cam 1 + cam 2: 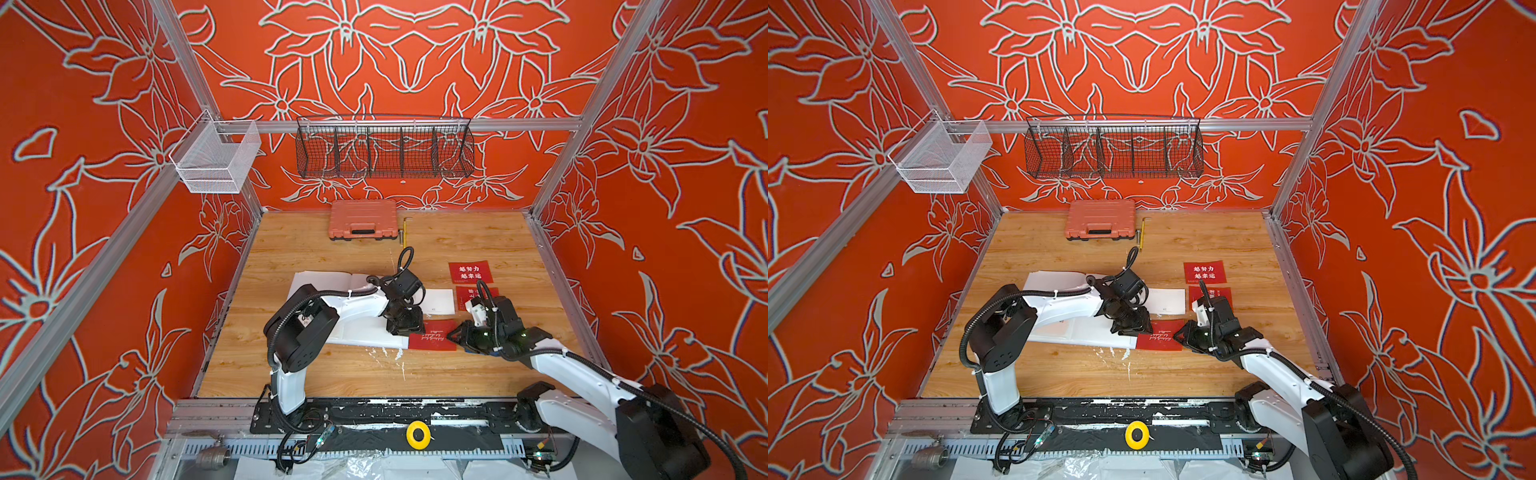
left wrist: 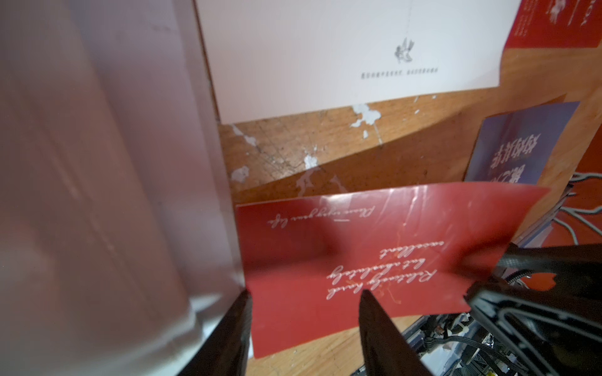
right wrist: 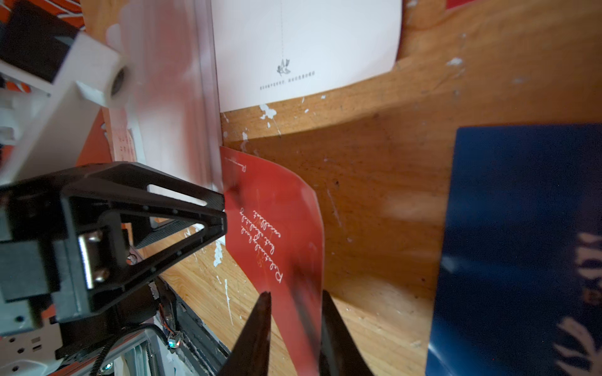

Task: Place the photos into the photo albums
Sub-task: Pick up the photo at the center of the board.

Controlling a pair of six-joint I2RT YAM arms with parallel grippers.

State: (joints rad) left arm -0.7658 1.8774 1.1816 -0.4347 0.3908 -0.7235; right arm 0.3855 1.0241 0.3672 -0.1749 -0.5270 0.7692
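Nearest us, the right gripper point(image 3: 296, 294) was clamped on one edge of a red card point(image 3: 277, 211), which bowed between the grip and the album point(image 1: 324, 278). The card's far edge met the edge of the open album's page on the right arm's side. We could not tell whether that edge was inside a sleeve or only butted against it.

Just beyond, the left gripper point(image 2: 303, 293) stood at that same page edge with its jaws apart. One finger was by the album's edge and the other above the card, and they gripped nothing that we could see.

We judged the step in hand to be feeding this card into a sleeve. The next move seemed to call for a flat, steady push toward the album with the sleeve mouth held open, since a bowed card could buckle.

A blue card point(image 3: 521, 228) lay near the held card on the table point(image 1: 332, 374). Farther off, a white card point(image 1: 438, 301) lay just beside the album, with two more red cards point(image 1: 469, 272) near it. An orange case point(image 1: 363, 219) sat by the back wall.
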